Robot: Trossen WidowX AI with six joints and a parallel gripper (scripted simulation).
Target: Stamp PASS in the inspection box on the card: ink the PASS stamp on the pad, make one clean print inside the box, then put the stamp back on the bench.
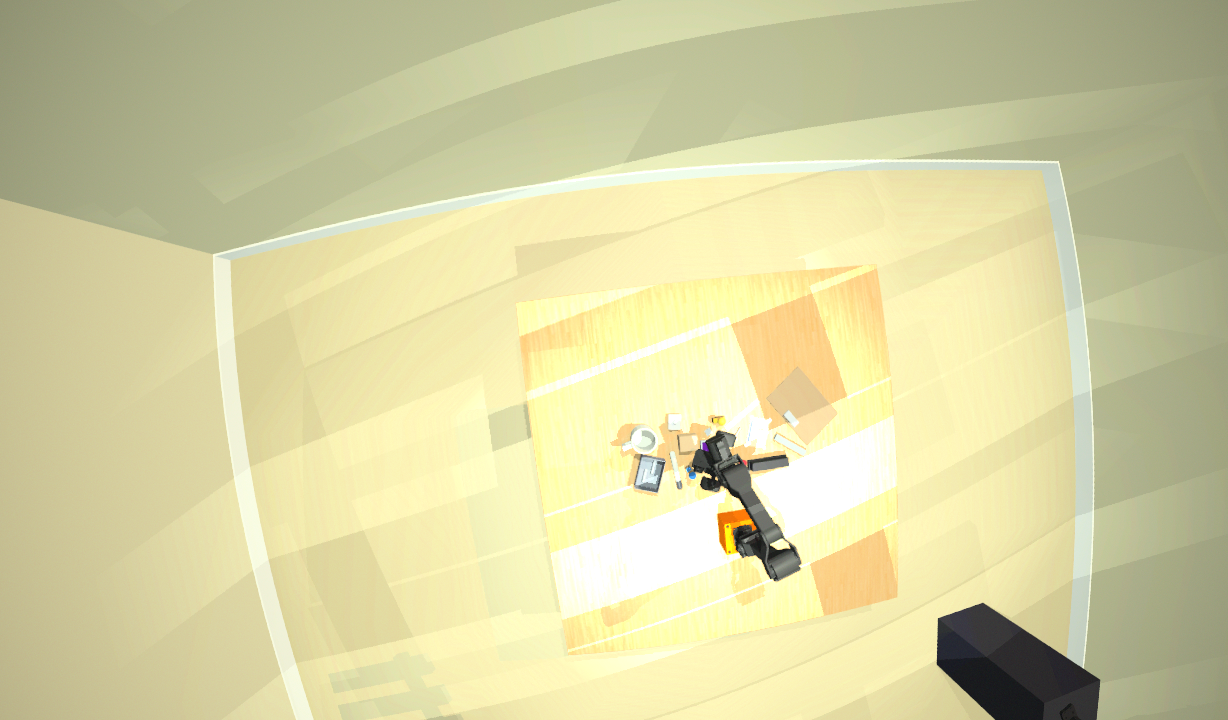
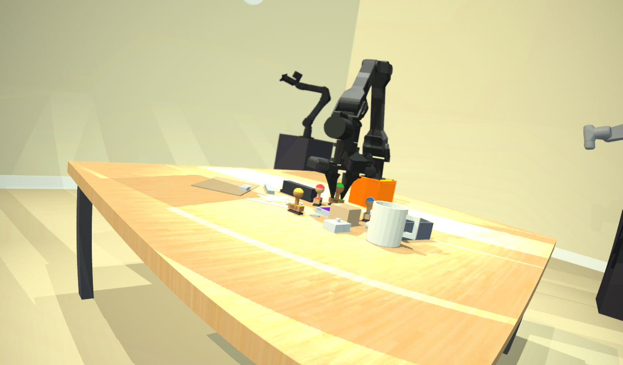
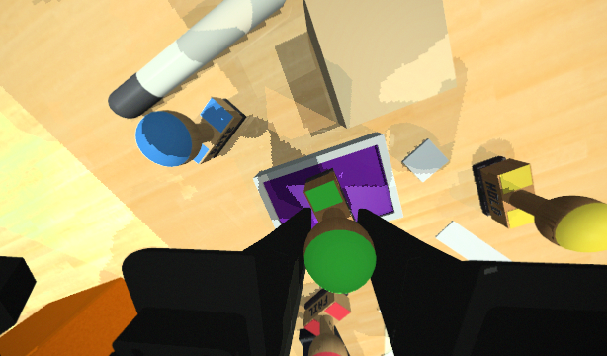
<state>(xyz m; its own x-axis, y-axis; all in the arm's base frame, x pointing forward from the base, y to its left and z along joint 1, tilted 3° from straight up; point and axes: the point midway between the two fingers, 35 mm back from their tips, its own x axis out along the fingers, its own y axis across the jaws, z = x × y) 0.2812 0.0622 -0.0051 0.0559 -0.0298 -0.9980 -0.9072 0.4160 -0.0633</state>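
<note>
My gripper [image 2: 339, 195] [image 3: 334, 216] is shut on the PASS stamp, by its wooden handle under the green knob [image 2: 340, 185] [image 3: 340, 261]. The stamp is upright, its wooden block [image 3: 324, 194] over the near part of the purple ink pad [image 3: 368, 173] [image 2: 325, 209] in the wrist view. The stamp's underside is hidden, so I cannot tell whether it touches the ink. The white card [image 1: 758, 431] [image 2: 273, 198] lies on the bench beyond the pad; its inspection box is too small to make out.
The red FAIL stamp [image 2: 319, 186] [image 3: 328, 304], yellow HOLD stamp [image 2: 298, 192] [image 3: 586, 224] and blue stamp [image 2: 369, 199] [image 3: 164, 138] stand around the pad. Close by are a beige block [image 2: 341, 213] [image 3: 383, 49], marker [image 3: 185, 59], mug [image 2: 386, 224], black box [image 2: 298, 190] and orange box [image 2: 372, 190].
</note>
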